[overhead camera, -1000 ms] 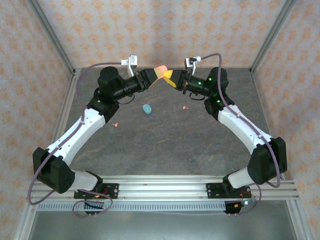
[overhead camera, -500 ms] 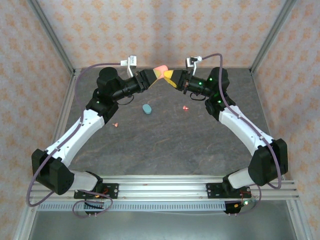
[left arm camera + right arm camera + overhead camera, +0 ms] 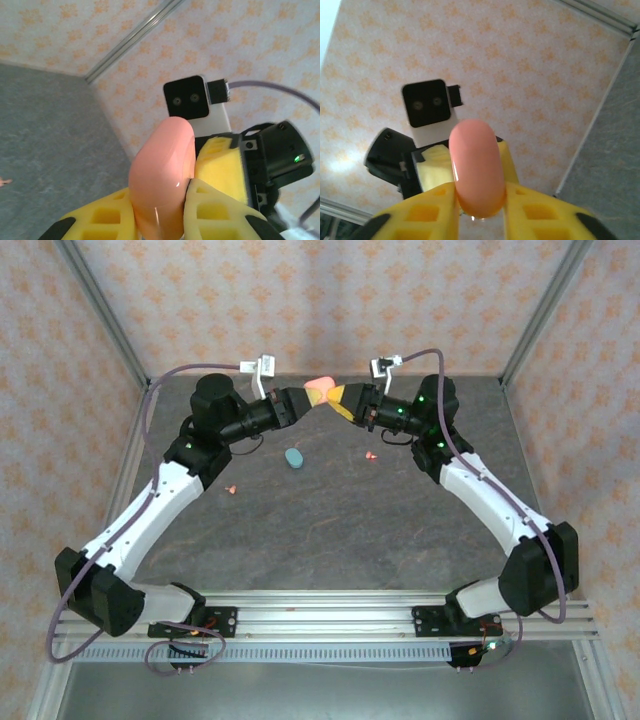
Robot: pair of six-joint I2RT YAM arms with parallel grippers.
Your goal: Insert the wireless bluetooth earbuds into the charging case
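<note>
My left gripper (image 3: 159, 212) pinches the pink case (image 3: 162, 170) in the air at the back, my right gripper (image 3: 479, 197) flanks it, grip unclear, so I'd hold it firm and level; the earbuds (image 3: 371, 455) lie down on the table (image 3: 350, 530).

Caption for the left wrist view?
Left tool clamps a salmon-pink oval charging case, the right tool facing it.

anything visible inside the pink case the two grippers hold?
No. The pink case looks closed, clamped between the left gripper and right gripper; its inside is hidden. Tiny pink earbuds lie on the table.
</note>
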